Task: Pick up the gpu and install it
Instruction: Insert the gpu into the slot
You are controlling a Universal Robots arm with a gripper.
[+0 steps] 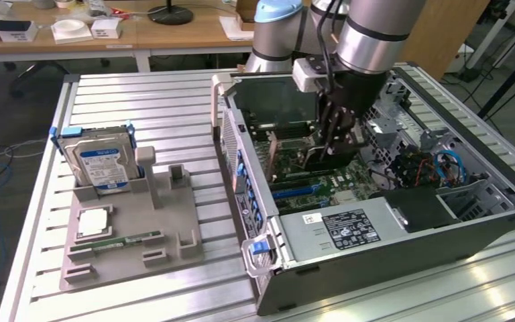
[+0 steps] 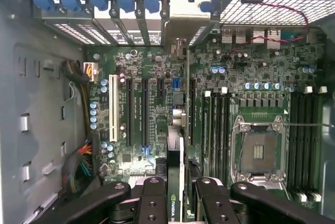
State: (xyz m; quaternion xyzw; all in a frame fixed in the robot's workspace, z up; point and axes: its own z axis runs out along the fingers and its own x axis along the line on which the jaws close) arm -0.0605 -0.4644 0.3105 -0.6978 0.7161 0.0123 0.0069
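A slatted metal table (image 1: 150, 121) fills most of the exterior view. On it, in the right half of the frame, lies an open computer case (image 1: 401, 261). The arm (image 1: 374, 33) comes down from the top centre into the case. In the left half sits a grey holder tray (image 1: 163, 228), with a hard drive (image 1: 99, 164) standing upright at its upper end, and a processor chip (image 1: 92, 223) and a memory stick (image 1: 115, 243) lying flat lower down. Inside the case, at frame centre, the gripper (image 1: 336, 137) hangs over the motherboard (image 1: 329, 184). In the wrist view its fingers (image 2: 153, 198) are clamped, partway closed, on either face of the gpu (image 2: 177, 177). The card is held edge-on between the motherboard's long slots. Whether it is seated cannot be told.
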